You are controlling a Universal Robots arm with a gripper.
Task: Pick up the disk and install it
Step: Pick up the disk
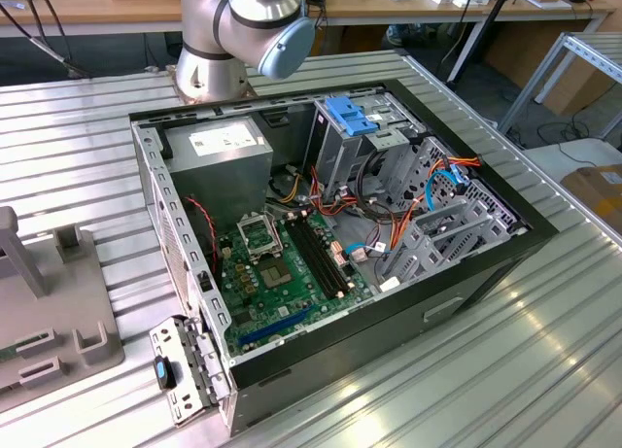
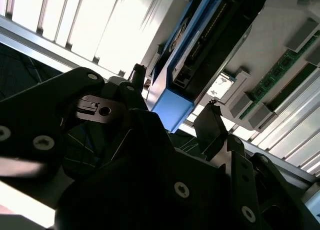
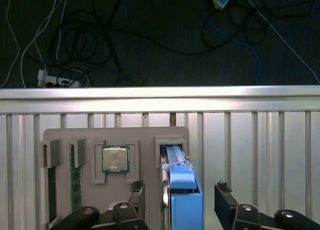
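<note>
While its two matte black fingers stand spread wide, the hand straddles the disk without gripping it, a gap showing on each side. Edged in smooth bright blue plastic, the flat slab stands on edge in a narrow slot of a grey moulded tray on the ribbed metal worktop. A square chip lies in a neighbouring recess.

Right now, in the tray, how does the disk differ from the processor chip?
The disk stands on edge in its slot; the chip lies flat in its recess. The disk shows bright blue; the chip is silver with a green rim. The open gripper straddles the disk, not the chip. Both sit in the same grey tray.
</note>
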